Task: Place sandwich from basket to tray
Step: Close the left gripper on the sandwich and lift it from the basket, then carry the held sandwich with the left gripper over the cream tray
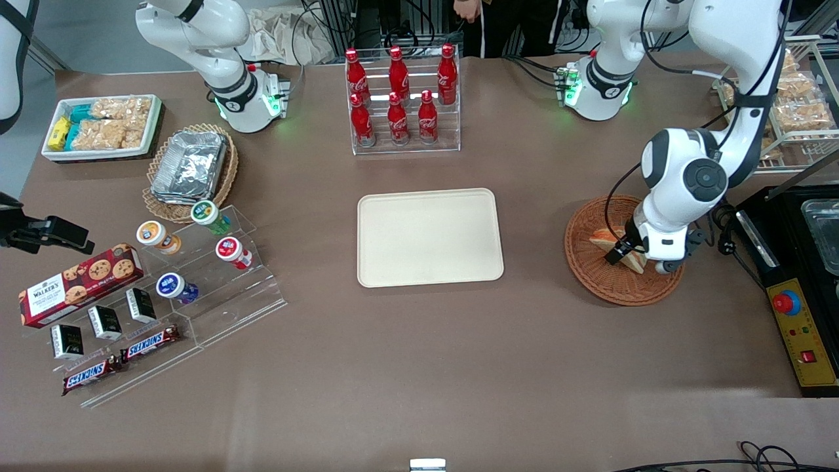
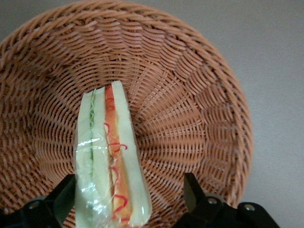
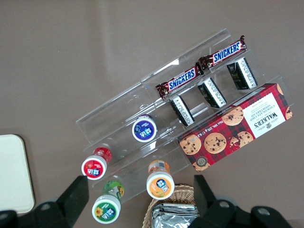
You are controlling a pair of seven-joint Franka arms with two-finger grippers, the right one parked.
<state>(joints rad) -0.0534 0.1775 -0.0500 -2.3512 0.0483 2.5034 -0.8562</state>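
The small triangular sandwich of white bread with orange-red and green filling [image 2: 108, 156], wrapped in clear film, stands on edge in the round reddish-brown woven wicker basket [image 1: 590, 272] at the working arm's end of the table. It has not left the basket, so the step in hand looks like the grasp itself. The left arm's gripper [image 1: 630, 254] is lowered into the basket with its jaws spread, one black finger [image 2: 64, 194] touching or just beside the sandwich's green-filled face, the other finger [image 2: 194, 190] apart from the bread face, the wedge between them.

The next move calls for closing gently on the soft bread, since a hard squeeze could crush it or slip on the film, then lifting clear of the basket rim and carrying it toward the flat rectangular cream-beige plastic tray [image 1: 429, 237], which lies mid-table, well apart from the basket toward the parked arm's end.

The arm bends down over the basket, wrist pointing down.
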